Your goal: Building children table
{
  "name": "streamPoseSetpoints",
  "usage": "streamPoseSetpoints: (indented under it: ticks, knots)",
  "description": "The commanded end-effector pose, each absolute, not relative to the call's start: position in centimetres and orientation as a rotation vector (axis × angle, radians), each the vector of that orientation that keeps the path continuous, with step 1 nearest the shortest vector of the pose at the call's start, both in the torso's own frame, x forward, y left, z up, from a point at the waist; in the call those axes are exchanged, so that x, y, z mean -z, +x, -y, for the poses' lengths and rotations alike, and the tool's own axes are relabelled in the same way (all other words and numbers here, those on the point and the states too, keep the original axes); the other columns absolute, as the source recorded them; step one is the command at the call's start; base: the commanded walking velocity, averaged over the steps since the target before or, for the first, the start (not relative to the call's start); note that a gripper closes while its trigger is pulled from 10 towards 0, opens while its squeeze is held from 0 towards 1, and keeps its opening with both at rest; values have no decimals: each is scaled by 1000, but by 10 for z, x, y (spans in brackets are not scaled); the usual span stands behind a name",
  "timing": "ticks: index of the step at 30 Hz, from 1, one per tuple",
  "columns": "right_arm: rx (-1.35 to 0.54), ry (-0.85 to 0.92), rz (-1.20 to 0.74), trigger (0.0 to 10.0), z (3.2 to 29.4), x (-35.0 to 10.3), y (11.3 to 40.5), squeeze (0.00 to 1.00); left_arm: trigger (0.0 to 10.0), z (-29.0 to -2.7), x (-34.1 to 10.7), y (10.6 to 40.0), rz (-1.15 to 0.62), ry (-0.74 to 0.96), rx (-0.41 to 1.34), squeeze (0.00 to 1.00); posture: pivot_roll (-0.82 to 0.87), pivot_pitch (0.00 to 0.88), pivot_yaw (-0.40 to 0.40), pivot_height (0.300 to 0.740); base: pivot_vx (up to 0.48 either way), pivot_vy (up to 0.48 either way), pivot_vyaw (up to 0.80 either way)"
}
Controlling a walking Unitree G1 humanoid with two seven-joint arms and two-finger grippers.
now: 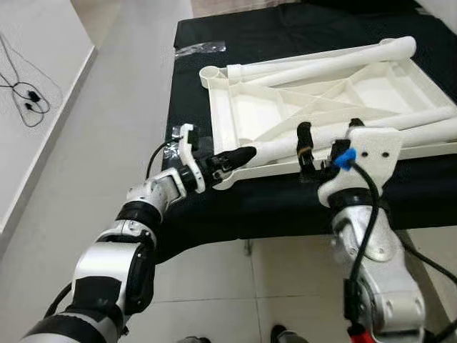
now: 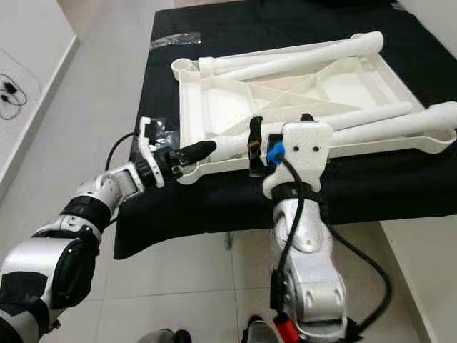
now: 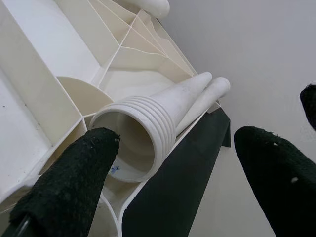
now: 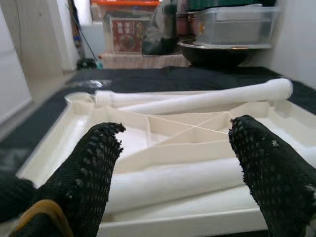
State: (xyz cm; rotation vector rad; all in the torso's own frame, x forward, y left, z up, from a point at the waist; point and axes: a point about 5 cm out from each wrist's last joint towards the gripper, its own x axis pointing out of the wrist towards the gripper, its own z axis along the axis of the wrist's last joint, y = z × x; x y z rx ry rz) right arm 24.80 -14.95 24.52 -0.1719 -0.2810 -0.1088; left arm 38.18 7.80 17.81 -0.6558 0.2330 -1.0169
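Tabletop [image 1: 343, 100] far edge in full view, legs [image 1: 321, 68] loose

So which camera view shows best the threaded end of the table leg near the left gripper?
The left wrist view: the threaded end is close, its ridges and hollow opening clear beside the left gripper. Both eye views show that end small, partly behind the fingers. The right wrist view shows the leg's smooth shaft.
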Motion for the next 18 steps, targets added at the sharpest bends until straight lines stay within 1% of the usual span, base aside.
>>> streamPoseSetpoints:
  ticks: [1,3,8,18]
  knots:
    - [105,-234,316,10000,149,-247,242,0,10000,-71,-174,380,-264,-651,1037,0,-40,229,95,740,0,0,0]
    - [107,-280,297,10000,158,-241,238,0,10000,-69,-178,380,-251,-655,1049,0,-46,228,96,740,0,0,0]
    - [101,-277,270,10000,163,-237,236,0,10000,-64,-184,381,-235,-662,1065,0,-51,228,91,740,0,0,0]
    - [73,-260,267,10000,152,-235,236,0,10000,-51,-196,382,-197,-686,1098,0,-51,225,90,740,0,0,0]
